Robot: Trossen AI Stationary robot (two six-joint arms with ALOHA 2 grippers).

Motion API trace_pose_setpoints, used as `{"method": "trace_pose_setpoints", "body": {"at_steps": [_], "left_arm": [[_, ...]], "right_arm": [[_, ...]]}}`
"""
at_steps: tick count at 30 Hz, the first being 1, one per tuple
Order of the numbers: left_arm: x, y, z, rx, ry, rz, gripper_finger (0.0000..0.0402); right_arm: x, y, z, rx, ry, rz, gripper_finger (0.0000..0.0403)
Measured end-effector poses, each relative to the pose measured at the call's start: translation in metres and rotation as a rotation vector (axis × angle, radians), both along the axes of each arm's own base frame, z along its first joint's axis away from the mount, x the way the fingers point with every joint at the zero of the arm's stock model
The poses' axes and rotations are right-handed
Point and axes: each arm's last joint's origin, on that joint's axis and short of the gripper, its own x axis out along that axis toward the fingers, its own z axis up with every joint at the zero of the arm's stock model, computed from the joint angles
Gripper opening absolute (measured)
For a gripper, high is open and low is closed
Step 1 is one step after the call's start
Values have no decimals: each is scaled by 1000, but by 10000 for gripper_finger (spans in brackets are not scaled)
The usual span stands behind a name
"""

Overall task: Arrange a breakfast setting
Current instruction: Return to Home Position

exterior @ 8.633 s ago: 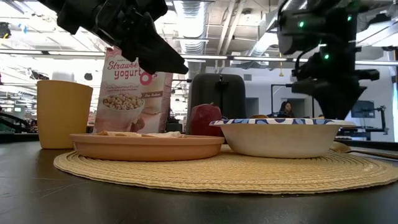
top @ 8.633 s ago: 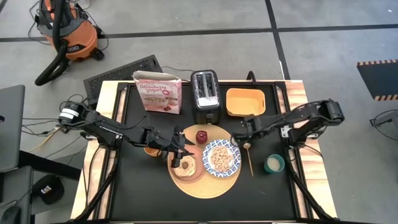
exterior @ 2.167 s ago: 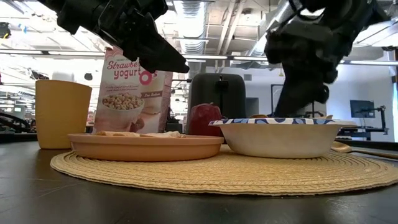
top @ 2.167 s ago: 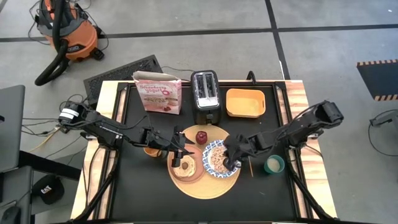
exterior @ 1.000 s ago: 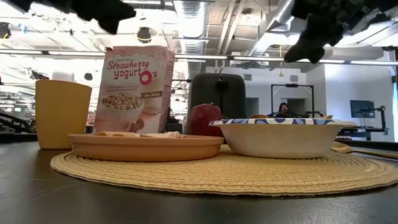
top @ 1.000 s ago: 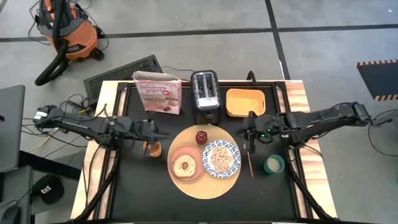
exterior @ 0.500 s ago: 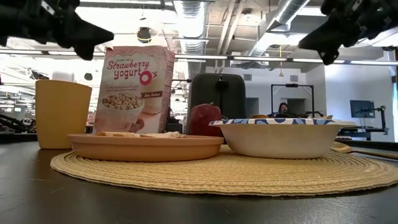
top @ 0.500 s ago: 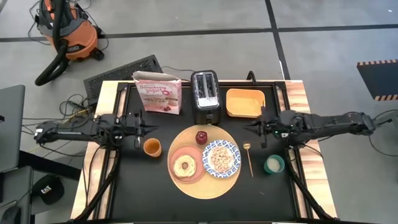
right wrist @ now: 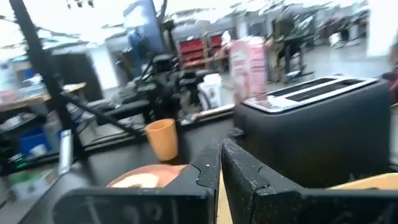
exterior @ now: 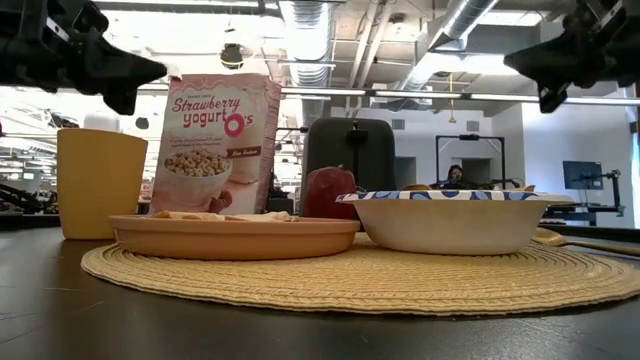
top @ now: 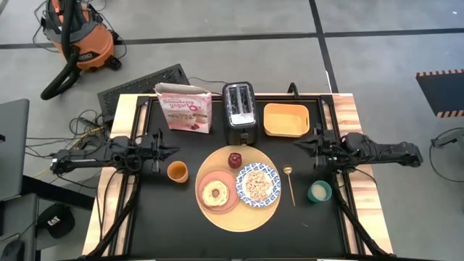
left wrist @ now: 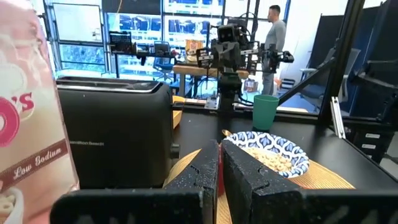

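Now both my arms are pulled back to the sides of the worktop point(top: 167, 217). Two seconds ago they were reaching in over the setting, the right one above the bowl. My left tool point(top: 161, 151) hangs beside the orange cup point(top: 177, 172), fingers pressed together on nothing. My right tool point(top: 306, 147) sits well off to the other side, past the spoon point(top: 290, 185), also closed and empty; both wrist views show the fingers meeting with nothing between them.

With the arms out of the way, the whole setting is in plain view. The round board point(top: 243, 216) carries the pink plate point(top: 205, 180) with the bread point(top: 215, 194) on it. Just beside the plate is the patterned dish point(top: 272, 176), filled with cereal point(top: 257, 185), and the apple point(top: 235, 159) stands behind the two. The spoon lies on the worktop just off the board's edge, next to the dish.

I judge the arranging finished; only settling my arms at rest remains.
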Motion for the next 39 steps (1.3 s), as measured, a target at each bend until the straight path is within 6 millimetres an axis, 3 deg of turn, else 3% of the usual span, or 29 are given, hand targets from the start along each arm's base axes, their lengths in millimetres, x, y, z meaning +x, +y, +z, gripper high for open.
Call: {"method": "trace_pose_setpoints", "body": {"at_steps": [12, 19, 39], "left_arm": [[0, 1, -18, -14, 58, 18, 6], [3, -2, -22, 5, 23, -64, 6], [4, -1, -24, 40, 39, -35, 6]], "right_arm": [[3, -5, -39, 61, -32, -172, 44], [5, -6, -43, 67, 4, -181, 44], [7, -6, -47, 60, 41, -192, 44]]}}
